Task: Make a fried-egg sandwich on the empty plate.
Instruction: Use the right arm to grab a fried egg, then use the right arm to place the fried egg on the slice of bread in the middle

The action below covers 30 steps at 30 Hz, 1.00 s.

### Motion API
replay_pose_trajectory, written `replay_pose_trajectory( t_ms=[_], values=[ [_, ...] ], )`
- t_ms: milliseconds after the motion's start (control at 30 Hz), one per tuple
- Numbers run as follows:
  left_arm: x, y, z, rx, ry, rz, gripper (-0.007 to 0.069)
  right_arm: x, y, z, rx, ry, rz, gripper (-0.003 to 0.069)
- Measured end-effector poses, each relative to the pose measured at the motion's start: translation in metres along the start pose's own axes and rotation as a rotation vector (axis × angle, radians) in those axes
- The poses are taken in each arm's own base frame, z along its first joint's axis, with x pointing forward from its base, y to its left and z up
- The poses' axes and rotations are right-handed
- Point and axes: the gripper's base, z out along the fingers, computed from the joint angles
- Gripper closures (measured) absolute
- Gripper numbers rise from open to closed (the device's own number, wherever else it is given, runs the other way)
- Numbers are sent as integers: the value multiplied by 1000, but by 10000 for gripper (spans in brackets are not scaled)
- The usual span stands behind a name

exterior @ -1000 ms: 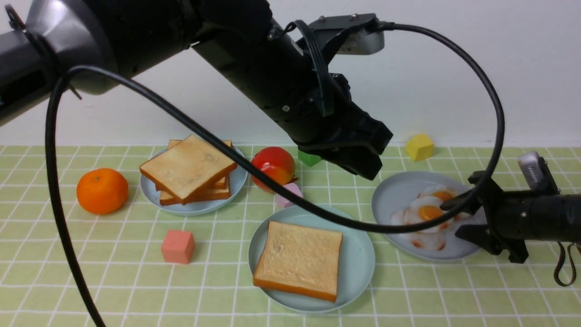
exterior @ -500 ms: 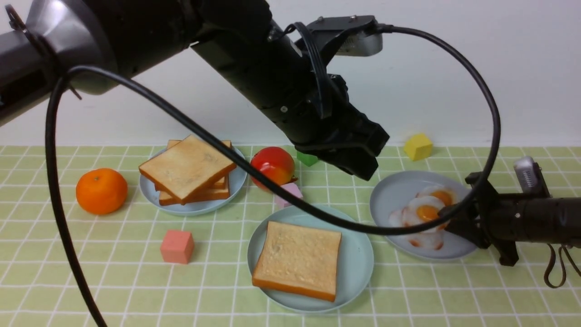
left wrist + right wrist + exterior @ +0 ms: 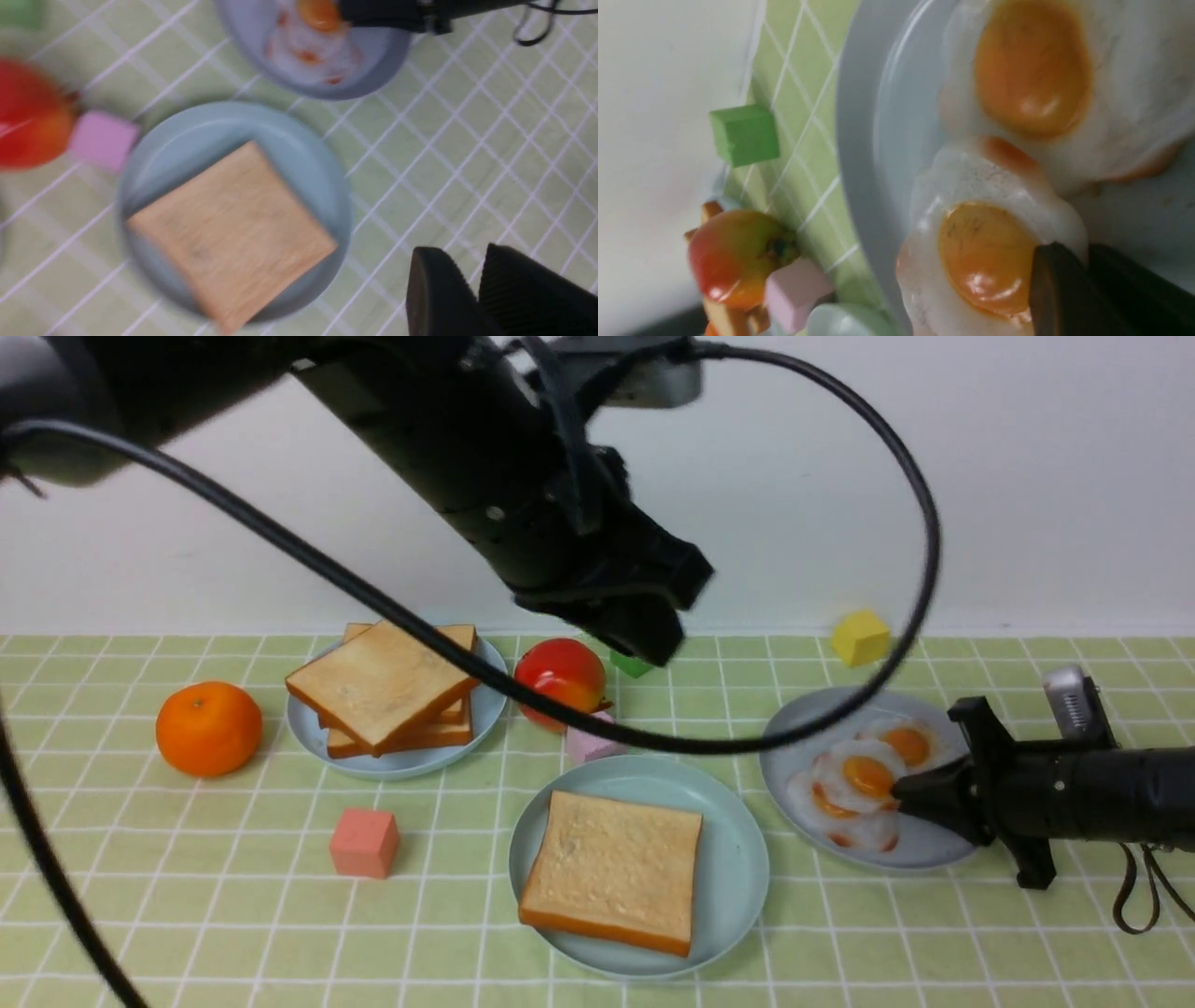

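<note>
Front view gives you the mint plate (image 3: 742, 859) at lower centre of the frame, and it already carries one toast slice (image 3: 611, 870), lying flat and a little askew inside the rim. So your base layer is done. You have no egg on that toast yet, and no top slice.

The egg step looks to be the one in hand. At the right of the frame your right gripper (image 3: 904, 793) lies low over the grey-blue plate (image 3: 794, 737), its tip at the edge of the fried egg (image 3: 851, 773) that overlaps a second egg (image 3: 904, 739). In the right wrist view the fingers (image 3: 1057, 289) are drawn close beside the yolk, with the white rim seemingly between them. I read that as pinched on the egg, though the contact itself is partly hidden from you. The egg rests on its plate, not yet lifted.

Your left gripper (image 3: 644, 637) hangs high at upper centre, well above the table and holding nothing; the left wrist view shows its pads (image 3: 434, 289) partly open with a small gap between.

What you have left, by my judgement: carry the egg onto the toast, then bring a top slice from the pile of toast (image 3: 383, 683) on the pale-blue plate (image 3: 401, 767) at left — roughly a third of the way through.
</note>
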Motion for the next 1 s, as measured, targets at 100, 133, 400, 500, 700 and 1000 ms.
replay_pose_trajectory(
  t_ms=[100, 133, 400, 500, 700, 1000],
  values=[
    [9, 8, -28, -59, 4, -42, 460, 2, 15, -9, -43, -2, -38, 600],
    [17, 11, -44, -87, -10, -75, 460, 5, 30, -17, -84, -5, -79, 600],
    [83, 8, -47, -105, 29, -192, 460, 65, 92, -23, -270, 167, -263, 600],
    [117, 9, -34, -106, 13, -236, 460, 112, 105, -3, -272, 298, -346, 600],
    [139, 6, -25, -74, -9, -287, 460, 148, 101, 32, -194, 364, -436, 600],
    [140, 5, -26, -68, -15, -290, 456, 142, 84, 54, -84, 310, -423, 487]
  ],
)
